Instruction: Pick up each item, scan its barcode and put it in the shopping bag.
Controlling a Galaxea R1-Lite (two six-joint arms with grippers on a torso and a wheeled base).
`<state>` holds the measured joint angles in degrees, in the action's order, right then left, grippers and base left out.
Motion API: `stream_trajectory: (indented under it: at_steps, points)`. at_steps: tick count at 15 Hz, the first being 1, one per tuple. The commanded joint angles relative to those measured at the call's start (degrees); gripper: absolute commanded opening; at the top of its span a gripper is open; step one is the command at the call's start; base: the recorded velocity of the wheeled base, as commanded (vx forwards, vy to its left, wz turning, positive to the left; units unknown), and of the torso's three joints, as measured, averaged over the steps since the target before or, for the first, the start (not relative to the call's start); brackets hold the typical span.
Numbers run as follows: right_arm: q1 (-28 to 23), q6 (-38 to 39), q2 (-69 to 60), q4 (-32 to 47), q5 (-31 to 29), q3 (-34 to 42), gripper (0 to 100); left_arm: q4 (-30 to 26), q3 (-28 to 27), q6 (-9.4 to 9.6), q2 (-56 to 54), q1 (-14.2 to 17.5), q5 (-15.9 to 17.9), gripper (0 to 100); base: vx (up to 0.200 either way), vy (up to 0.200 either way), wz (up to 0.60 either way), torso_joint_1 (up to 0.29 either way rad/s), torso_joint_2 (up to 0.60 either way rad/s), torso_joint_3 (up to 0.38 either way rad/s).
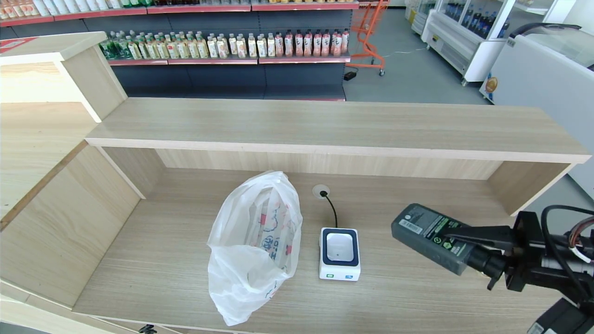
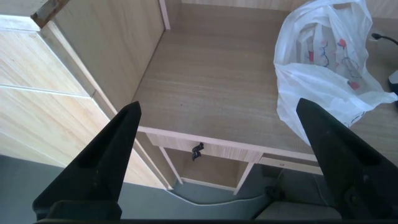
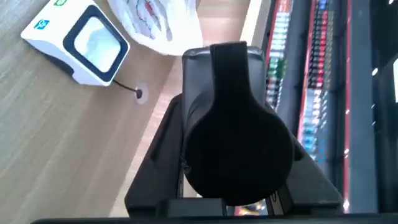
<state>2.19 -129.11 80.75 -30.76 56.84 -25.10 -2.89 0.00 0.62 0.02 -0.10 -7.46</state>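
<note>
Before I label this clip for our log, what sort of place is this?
Most likely a shop's checkout: a barcode scanner sits beside a shopping bag on the wooden counter, with shelves of bottled drinks behind.

translucent white plastic shopping bag [image 1: 253,246]: red and blue print | boxy white scanner [image 1: 339,254]: navy frame, pale grey window | dark grey plastic bottle [image 1: 429,236]: white barcode patch, green emblem | wooden worktop [image 1: 408,297]: pale beige grain
</note>
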Motion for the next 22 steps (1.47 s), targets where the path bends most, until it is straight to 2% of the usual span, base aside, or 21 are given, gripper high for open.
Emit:
stream_trajectory:
  at_steps: [1,2,3,7,10,18,22]
  points:
    - [2.38,-11.95,0.81,8.43,2.83,0.05,0,-0.01,0.0,-0.01,-0.02,0.01,-0.01,100,0.0,0.0,0.0,0.0,0.0,0.0]
    - [4.57,-21.89,1.16,15.9,2.92,-0.04,0,-0.01,0.0,-0.01,-0.02,0.01,-0.01,100,0.0,0.0,0.0,0.0,0.0,0.0]
    - [6.16,-26.54,1.25,18.1,3.36,-0.21,0,-0.01,0.0,-0.01,-0.02,0.01,-0.01,100,0.0,0.0,0.0,0.0,0.0,0.0]
    - [7.83,-34.1,-0.07,16.52,7.49,-1.09,0,-0.01,0.0,-0.01,-0.02,0.01,-0.01,100,0.0,0.0,0.0,0.0,0.0,0.0]
    - [9.14,-35.6,-0.68,12.56,9.51,-1.0,0,-0.01,0.0,-0.01,-0.02,0.01,0.08,100,0.0,0.0,0.0,0.0,0.0,0.0]
    - [10.02,-35.16,0.02,12.21,12.59,-1.97,0,-0.01,0.0,-0.01,-0.02,0.01,-0.01,100,0.0,0.0,0.0,0.0,0.0,0.0]
    - [14.15,-35.33,2.39,12.12,12.85,-3.2,0,-0.01,0.0,-0.01,-0.02,0.01,-0.01,100,0.0,0.0,0.0,0.0,0.0,0.0]
